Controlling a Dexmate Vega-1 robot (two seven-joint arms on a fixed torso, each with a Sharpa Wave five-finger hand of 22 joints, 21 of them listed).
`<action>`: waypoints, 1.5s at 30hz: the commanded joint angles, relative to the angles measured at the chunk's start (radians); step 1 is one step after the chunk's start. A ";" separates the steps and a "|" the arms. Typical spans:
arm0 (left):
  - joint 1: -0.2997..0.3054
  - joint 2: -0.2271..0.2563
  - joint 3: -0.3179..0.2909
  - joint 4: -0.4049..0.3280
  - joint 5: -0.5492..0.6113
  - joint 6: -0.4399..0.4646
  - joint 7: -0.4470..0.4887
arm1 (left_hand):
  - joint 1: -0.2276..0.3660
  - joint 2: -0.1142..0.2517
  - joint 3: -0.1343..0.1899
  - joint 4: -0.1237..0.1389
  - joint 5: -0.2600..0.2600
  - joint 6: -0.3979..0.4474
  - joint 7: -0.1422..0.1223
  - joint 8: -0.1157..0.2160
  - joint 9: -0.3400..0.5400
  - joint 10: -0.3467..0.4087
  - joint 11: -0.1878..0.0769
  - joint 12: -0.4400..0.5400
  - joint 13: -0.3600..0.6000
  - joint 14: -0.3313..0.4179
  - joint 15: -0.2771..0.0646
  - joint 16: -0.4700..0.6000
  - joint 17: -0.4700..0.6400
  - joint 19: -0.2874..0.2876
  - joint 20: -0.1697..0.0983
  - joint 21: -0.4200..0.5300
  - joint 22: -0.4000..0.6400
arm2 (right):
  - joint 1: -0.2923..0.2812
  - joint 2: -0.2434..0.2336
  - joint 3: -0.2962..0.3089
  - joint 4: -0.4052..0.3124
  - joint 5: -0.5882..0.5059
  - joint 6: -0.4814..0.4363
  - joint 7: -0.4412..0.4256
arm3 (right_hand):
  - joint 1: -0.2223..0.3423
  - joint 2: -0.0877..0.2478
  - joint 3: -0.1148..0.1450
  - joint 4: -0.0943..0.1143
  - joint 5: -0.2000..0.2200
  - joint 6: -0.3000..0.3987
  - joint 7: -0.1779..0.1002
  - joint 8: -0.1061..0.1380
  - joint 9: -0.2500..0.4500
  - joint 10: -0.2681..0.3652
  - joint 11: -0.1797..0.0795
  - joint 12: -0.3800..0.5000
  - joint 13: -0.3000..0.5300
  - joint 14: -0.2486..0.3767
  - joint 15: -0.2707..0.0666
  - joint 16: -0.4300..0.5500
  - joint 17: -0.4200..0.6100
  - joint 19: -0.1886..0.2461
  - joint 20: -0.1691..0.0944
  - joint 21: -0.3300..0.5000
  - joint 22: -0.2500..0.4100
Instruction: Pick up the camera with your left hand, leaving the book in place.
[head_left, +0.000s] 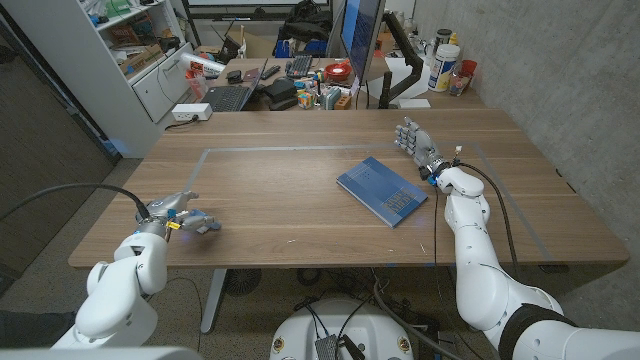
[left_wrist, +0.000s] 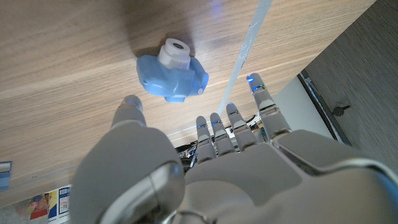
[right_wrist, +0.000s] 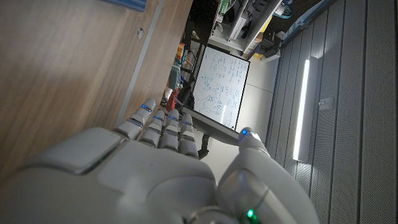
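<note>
Bare wooden table (head_left: 290, 190) lies between the left hand (head_left: 185, 218) and the book (head_left: 382, 189), well apart; the small blue camera (left_wrist: 172, 70) sits just beyond the left hand's spread fingertips (left_wrist: 132, 103), nothing between them; right hand (head_left: 417, 143) stands beside the book's far corner.

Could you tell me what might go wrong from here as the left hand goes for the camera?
The small blue camera lies near the table's front left edge, so a nudge from the left hand could push it off. Its rounded shape may slip between the open fingers, which are not yet around it. The book lies far across the table by the right hand, so disturbing it seems unlikely.
</note>
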 joint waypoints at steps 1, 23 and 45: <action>-0.012 0.038 0.026 0.011 -0.037 0.026 0.008 | 0.011 0.002 -0.002 0.000 0.000 0.002 0.002 -0.005 0.002 0.007 -0.001 -0.006 0.003 0.008 -0.001 -0.002 0.001 0.013 -0.001 -0.002 0.003 | 0.000 0.003 0.002 0.007 0.002 0.004 -0.005 | 0.002 0.014 -0.003 -0.002 0.009 0.003 -0.004 0.002 0.002 0.009 0.001 0.001 0.006 0.003 -0.001 -0.002 0.004 0.013 -0.013 -0.001 0.004; -0.017 0.087 0.060 0.021 -0.112 0.067 0.055 | 0.015 0.004 -0.006 0.000 0.000 0.004 0.004 -0.005 0.002 0.011 -0.001 -0.006 0.003 0.014 -0.001 -0.002 0.002 0.017 -0.001 -0.006 0.003 | 0.007 0.003 -0.003 0.014 -0.004 0.004 -0.005 | 0.002 0.014 -0.004 -0.003 0.010 0.003 -0.004 0.002 0.002 0.009 0.000 0.001 0.006 0.002 -0.001 -0.002 0.004 0.016 -0.013 -0.008 0.004; -0.071 0.166 0.128 0.038 -0.172 0.122 0.074 | 0.021 0.006 -0.009 -0.001 -0.001 0.013 -0.002 -0.003 0.002 0.020 -0.007 -0.005 0.003 0.023 -0.008 -0.002 0.002 0.028 -0.002 -0.009 0.003 | 0.004 0.000 0.005 0.013 0.001 0.006 -0.006 | 0.001 0.015 -0.006 -0.004 0.010 0.001 -0.005 0.002 0.002 0.008 -0.001 0.000 0.006 0.004 0.001 -0.002 0.004 0.019 -0.012 -0.016 0.005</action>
